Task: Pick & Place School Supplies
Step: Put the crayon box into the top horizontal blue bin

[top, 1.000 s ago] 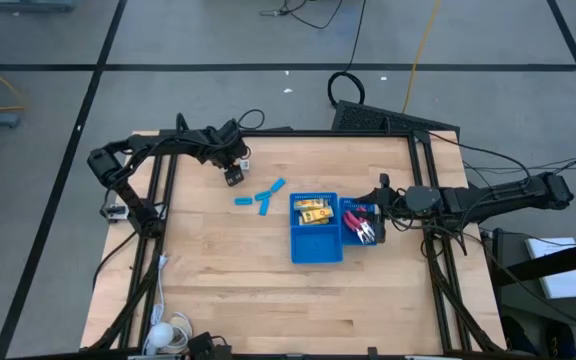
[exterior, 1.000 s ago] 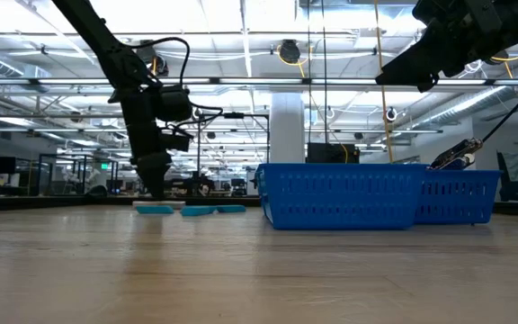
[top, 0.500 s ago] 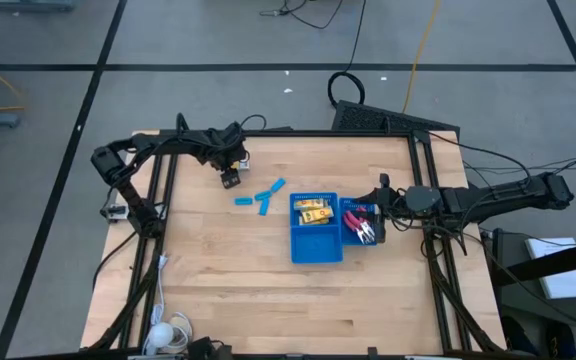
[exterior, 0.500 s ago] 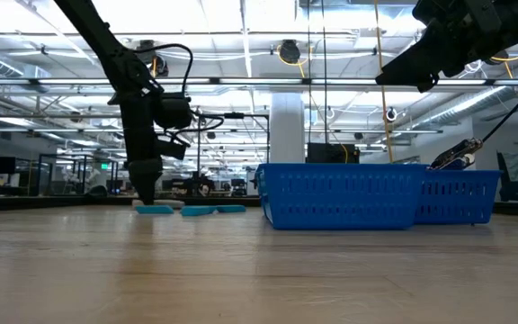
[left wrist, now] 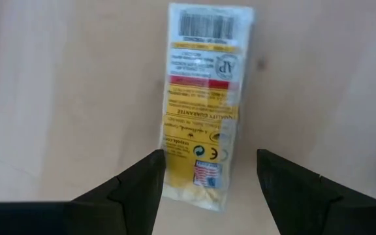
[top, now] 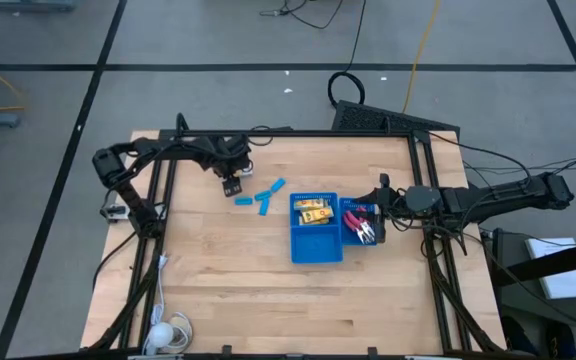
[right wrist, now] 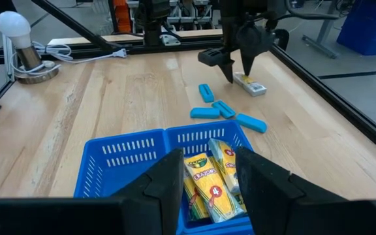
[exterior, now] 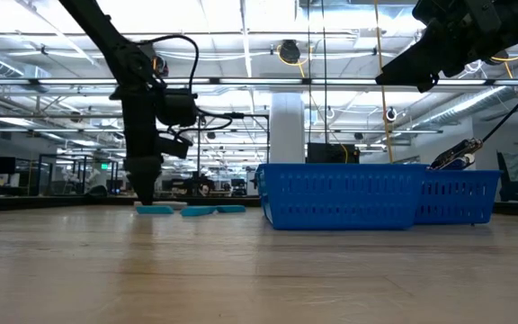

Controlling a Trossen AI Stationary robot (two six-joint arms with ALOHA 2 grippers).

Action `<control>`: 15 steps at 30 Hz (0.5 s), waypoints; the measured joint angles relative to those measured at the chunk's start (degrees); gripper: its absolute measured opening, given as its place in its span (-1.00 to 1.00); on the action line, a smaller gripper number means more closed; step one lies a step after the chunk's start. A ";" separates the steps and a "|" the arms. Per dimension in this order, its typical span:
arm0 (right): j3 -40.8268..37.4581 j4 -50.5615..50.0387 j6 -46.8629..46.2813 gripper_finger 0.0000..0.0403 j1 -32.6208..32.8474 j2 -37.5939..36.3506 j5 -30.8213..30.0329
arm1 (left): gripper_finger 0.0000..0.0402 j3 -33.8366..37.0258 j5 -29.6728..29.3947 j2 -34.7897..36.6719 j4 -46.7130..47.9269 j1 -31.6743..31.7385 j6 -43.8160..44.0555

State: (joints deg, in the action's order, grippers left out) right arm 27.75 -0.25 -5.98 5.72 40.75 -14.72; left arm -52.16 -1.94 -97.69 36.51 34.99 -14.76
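Both fingers of the left claw point(left wrist: 204, 189) stand spread, empty, straddling the yellow packet point(left wrist: 204, 104) below.

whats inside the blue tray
The blue tray holds yellow crayon packets in one compartment and red-handled tools in another. What lies beneath them is hidden.

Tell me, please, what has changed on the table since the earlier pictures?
The left gripper has moved a little toward the table's near edge and now hangs open over a yellow packet lying on the wood, not holding it. The right gripper, the blue tray and the light-blue pieces stayed as they were.
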 joint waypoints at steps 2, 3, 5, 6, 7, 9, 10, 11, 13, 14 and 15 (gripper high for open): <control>0.00 0.02 0.00 -0.34 0.00 0.00 0.00 | 0.21 0.04 0.31 0.05 0.60 -1.20 1.06; 0.00 0.00 0.00 -0.34 0.01 0.00 0.00 | 0.21 0.04 0.35 0.36 0.84 -1.72 1.58; 0.00 0.02 0.00 -0.34 0.00 0.00 0.00 | 0.21 0.09 0.36 1.09 1.08 -2.55 3.04; -0.01 0.02 0.00 -0.34 0.01 0.00 0.00 | 0.21 0.16 -0.10 1.42 1.01 -3.04 3.88; -0.02 0.00 0.00 -0.34 0.00 0.00 0.00 | 0.21 0.26 -0.46 1.98 1.31 -3.42 4.39; -0.02 0.02 0.00 -0.34 0.00 -0.02 0.00 | 0.21 0.44 -0.47 3.44 1.70 -4.09 4.83; -0.01 0.02 0.00 -0.34 0.00 -0.02 0.00 | 0.21 0.44 -0.61 4.14 1.84 -4.42 4.79; -0.01 0.00 0.00 -0.34 0.00 -0.02 0.00 | 0.21 0.47 -0.99 5.01 2.02 -4.66 4.45; -0.02 0.03 0.00 -0.34 0.00 -0.02 0.00 | 0.21 0.39 -2.79 6.35 1.16 -4.88 3.05; -0.02 0.04 0.02 -0.34 0.00 -0.02 0.00 | 0.21 0.37 -4.47 6.72 0.73 -4.86 2.49; -0.02 0.00 0.04 -0.34 0.00 -0.02 0.00 | 0.21 0.37 -5.40 6.91 0.23 -4.74 2.16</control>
State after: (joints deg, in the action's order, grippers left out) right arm 27.73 -0.25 -5.93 5.72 40.73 -14.72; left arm -51.79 -7.34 -90.79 36.75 30.25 -12.59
